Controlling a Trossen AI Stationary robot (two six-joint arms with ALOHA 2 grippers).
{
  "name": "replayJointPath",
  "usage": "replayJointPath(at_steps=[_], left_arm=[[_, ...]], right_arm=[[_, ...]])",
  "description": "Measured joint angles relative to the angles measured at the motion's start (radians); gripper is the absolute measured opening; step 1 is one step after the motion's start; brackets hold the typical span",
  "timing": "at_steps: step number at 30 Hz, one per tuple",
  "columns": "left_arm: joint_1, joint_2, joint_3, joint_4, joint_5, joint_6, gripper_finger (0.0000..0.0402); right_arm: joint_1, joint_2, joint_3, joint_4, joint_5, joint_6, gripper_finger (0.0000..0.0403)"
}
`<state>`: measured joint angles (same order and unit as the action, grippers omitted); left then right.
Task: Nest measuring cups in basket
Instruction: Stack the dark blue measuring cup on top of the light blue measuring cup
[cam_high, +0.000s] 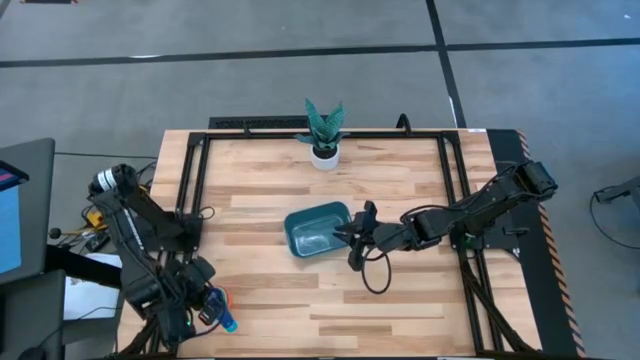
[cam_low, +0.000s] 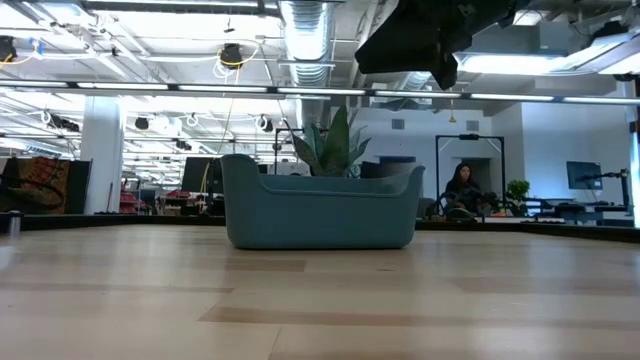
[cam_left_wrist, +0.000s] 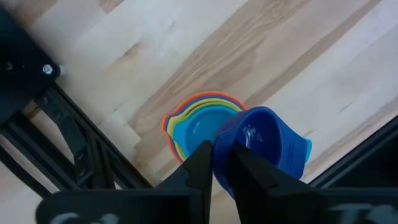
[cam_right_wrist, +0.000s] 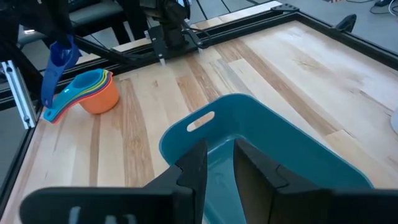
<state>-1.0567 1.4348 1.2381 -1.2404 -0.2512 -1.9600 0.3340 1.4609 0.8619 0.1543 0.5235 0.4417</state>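
A stack of nested measuring cups (cam_left_wrist: 199, 127), orange outermost and light blue innermost, stands on the wood near the table's front left corner (cam_right_wrist: 93, 90). Just above it hangs a dark blue cup (cam_left_wrist: 264, 140) with my left gripper (cam_left_wrist: 222, 158) shut on it; the high view shows the cup at the same corner (cam_high: 228, 322). The teal basket (cam_high: 318, 230) rests on its base mid-table. My right gripper (cam_right_wrist: 221, 168) hovers open over the basket's right end (cam_high: 352, 235). The low view shows this gripper (cam_low: 440, 75) clear above the basket's rim (cam_low: 400, 170). My left gripper pinches the dark blue cup's bowl at its rim (cam_left_wrist: 224, 146) between the two fingers, which point steeply down. The cup hangs lifted clear, tilted, with its handle (cam_right_wrist: 48, 93) pointing down toward the stack.
A white pot with a green plant (cam_high: 324, 150) stands at the far edge, behind the basket. Black frame rails (cam_high: 190, 190) run along the table's left, right and far sides. A dark cable loop (cam_high: 376, 280) lies right of the basket. Bare wood lies between the basket and the stack.
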Motion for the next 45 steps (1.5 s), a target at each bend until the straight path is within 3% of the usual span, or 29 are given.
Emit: replayJointPath(at_steps=[19, 45], left_arm=[[-0.040, 0.097, 0.000, -0.012, 0.055, -0.157, 0.0043], [-0.036, 0.139, 0.000, -0.117, 0.020, -0.153, 0.0044]], right_arm=[[0.007, 0.000, 0.000, 0.003, -0.003, 0.011, 0.0103], [0.010, 0.000, 0.000, 0.004, -0.008, 0.014, 0.0103]])
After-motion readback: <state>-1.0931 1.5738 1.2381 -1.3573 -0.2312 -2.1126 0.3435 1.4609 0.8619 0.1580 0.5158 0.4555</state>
